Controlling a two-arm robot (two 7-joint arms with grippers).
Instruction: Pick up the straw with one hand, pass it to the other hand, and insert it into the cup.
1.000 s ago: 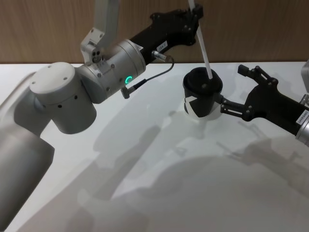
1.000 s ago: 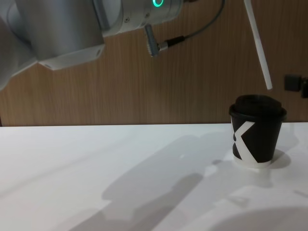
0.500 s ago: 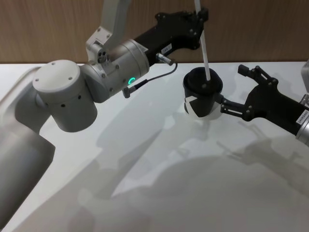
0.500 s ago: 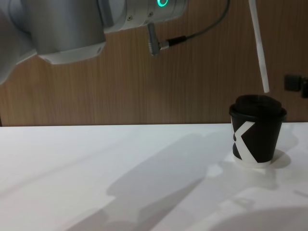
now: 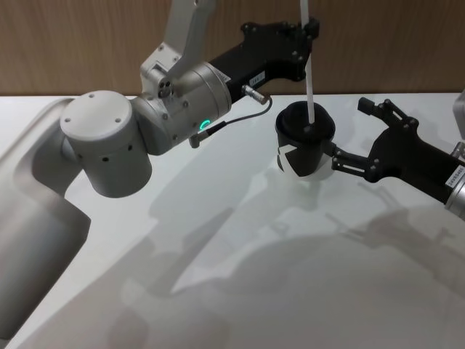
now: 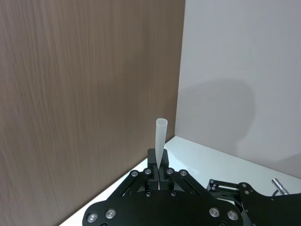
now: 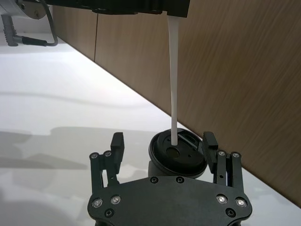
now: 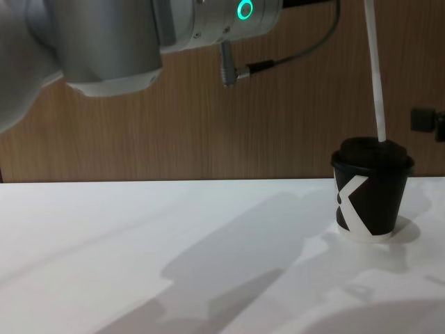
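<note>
A lab-like test bench: bare white table against a wood-panelled wall.

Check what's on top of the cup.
A black domed lid; the straw, held upright by the left gripper, has its tip at it. The right gripper stands open beside the cup. The lid hides the inside.

Right of the cup the wide-spread right gripper blocks entry; left gripper and straw overhead (wall close behind); table left and front free.
</note>
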